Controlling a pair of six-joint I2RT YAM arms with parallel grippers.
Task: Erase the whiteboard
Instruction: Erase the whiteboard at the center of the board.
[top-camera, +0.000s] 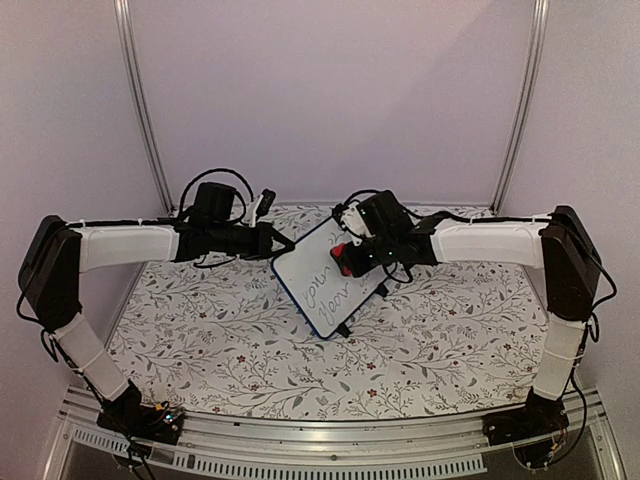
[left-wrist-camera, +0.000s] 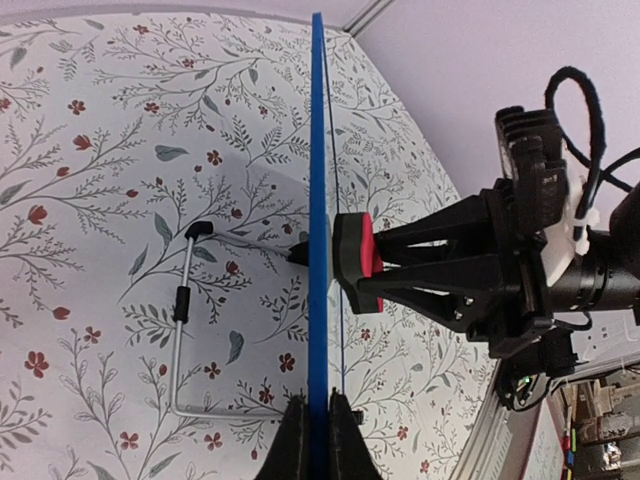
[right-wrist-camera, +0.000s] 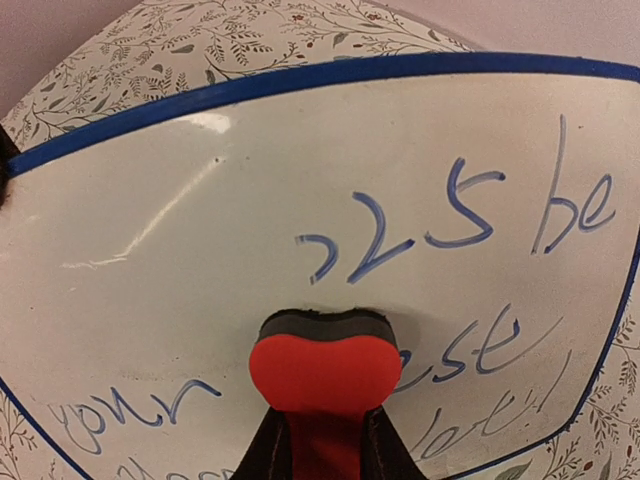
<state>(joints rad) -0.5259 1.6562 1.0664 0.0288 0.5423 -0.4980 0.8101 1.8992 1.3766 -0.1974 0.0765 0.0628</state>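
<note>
The whiteboard (top-camera: 325, 275) stands tilted at mid-table, white with a blue frame and blue handwriting. My left gripper (top-camera: 268, 241) is shut on its upper left edge; in the left wrist view the blue frame (left-wrist-camera: 318, 200) runs edge-on between my left gripper's (left-wrist-camera: 319, 432) black fingers. My right gripper (top-camera: 350, 256) is shut on a red eraser (top-camera: 341, 252) with a dark felt face, pressed flat against the board. In the right wrist view the eraser (right-wrist-camera: 325, 365) sits on the whiteboard (right-wrist-camera: 250, 230) below blue writing, my right gripper (right-wrist-camera: 325, 455) pinching it. The eraser (left-wrist-camera: 357, 270) meets the board's face.
A floral tablecloth (top-camera: 230, 340) covers the table. The board's wire stand (left-wrist-camera: 182, 330) hangs behind it over the cloth. An aluminium rail (top-camera: 330, 435) runs along the near edge, with metal posts (top-camera: 140, 100) at the back corners.
</note>
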